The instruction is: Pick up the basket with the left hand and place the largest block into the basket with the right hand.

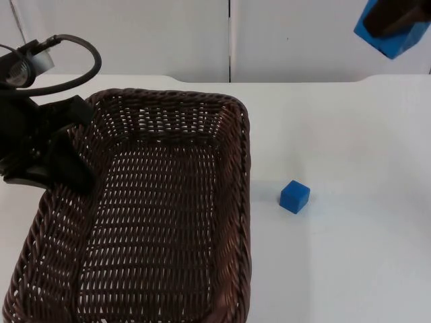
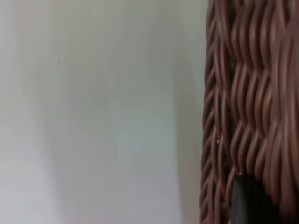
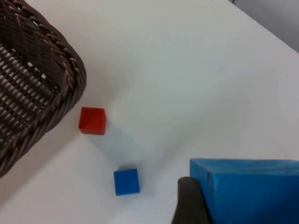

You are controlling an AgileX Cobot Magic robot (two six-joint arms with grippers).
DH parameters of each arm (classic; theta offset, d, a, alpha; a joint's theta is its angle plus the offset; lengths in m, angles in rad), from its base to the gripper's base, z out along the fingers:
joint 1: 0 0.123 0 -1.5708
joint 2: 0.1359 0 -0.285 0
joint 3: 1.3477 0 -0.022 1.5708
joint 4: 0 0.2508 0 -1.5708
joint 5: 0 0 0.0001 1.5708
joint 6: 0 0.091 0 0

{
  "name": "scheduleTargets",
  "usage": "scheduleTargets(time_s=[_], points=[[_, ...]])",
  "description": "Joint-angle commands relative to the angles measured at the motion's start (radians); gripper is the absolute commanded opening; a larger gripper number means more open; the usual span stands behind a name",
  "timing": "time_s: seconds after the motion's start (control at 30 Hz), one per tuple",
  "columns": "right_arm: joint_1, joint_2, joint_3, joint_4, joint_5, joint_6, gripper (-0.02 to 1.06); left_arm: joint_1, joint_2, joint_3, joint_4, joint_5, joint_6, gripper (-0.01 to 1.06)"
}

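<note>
The dark brown wicker basket was rectangular, open side up, empty inside, and my left gripper gripped its left rim; in my left wrist view its woven wall ran close alongside. The largest block, bright blue, sat clamped in my right gripper high above the table, well apart from the basket. My right wrist view showed its flat blue face.

No readable text, labels or numbers anywhere.
</note>
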Motion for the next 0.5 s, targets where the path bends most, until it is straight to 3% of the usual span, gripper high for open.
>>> scheduleTargets(time_s=[0.0,0.17,0.47], points=[[0.004,-0.01,-0.004,0.045,0.015,0.003,0.0,0.002,-0.005,-0.001,-0.018,0.022,0.001,0.04],[0.039,-0.01,-0.004,0.042,0.032,0.003,0.0,0.002,-0.005,-0.001,-0.018,0.022,0.001,0.04],[0.214,-0.01,-0.004,0.034,0.037,-0.007,0.0,0.002,-0.005,-0.001,-0.018,0.023,0.001,0.04]])
